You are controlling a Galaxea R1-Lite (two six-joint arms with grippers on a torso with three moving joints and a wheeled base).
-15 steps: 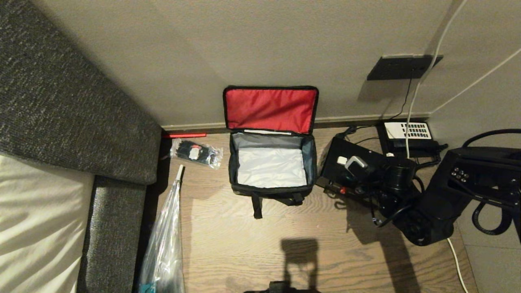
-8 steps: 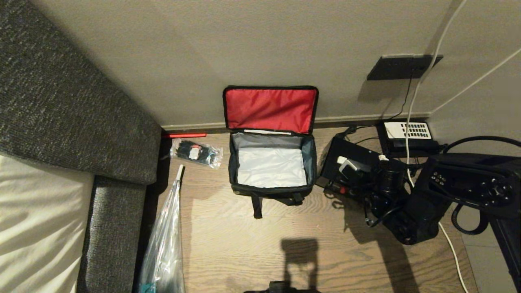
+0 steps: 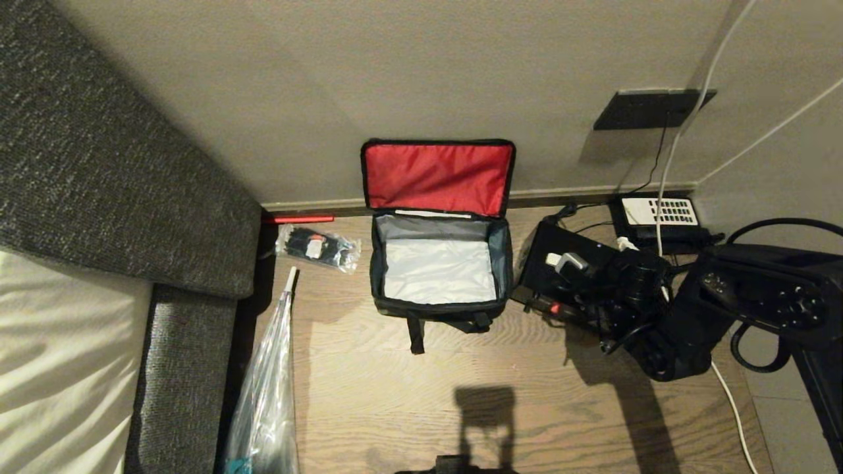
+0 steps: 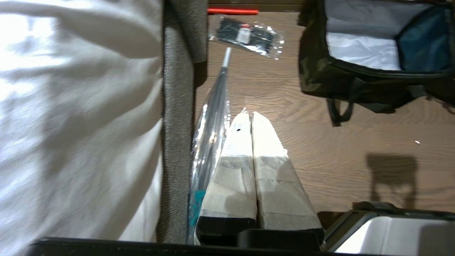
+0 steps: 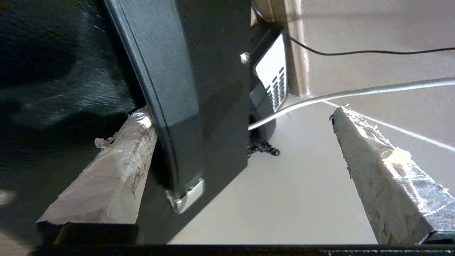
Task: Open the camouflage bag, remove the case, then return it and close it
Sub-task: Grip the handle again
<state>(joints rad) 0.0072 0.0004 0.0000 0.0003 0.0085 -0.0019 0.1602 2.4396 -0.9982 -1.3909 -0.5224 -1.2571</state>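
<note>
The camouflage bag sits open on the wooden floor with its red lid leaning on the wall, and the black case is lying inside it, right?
Not quite. The camouflage bag does sit open on the floor with its red lid back against the wall, but the head view shows only silvery lining inside. The case lies on the floor beside the bag, at the open right gripper.

Right tool [image 5: 241,156] spread wide — left tool [image 4: 251,122] pressed together.

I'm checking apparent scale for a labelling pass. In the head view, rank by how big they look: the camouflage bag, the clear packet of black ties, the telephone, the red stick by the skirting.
Largest to smallest:
1. camouflage bag
2. telephone
3. clear packet of black ties, close to the telephone, so unsure
4. red stick
</note>
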